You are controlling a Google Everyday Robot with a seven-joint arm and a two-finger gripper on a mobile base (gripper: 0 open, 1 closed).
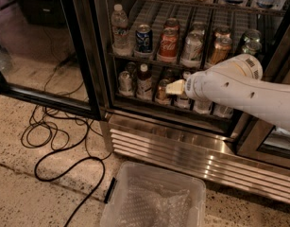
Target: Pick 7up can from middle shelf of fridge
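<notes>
The fridge stands with its glass door swung open to the left. On the middle shelf stand a water bottle, a blue can, a red Coca-Cola can and, to its right, the silver 7up can. Further right are a brown can and a dark green can. My gripper, cream-coloured at the end of the white arm, is below the 7up can, in front of the bottles on the lower shelf. It holds nothing that I can see.
A clear plastic bin sits on the floor in front of the steel grille. Black cables loop on the floor at the left. Bottles and cans fill the lower shelf. More bottles stand on the top shelf.
</notes>
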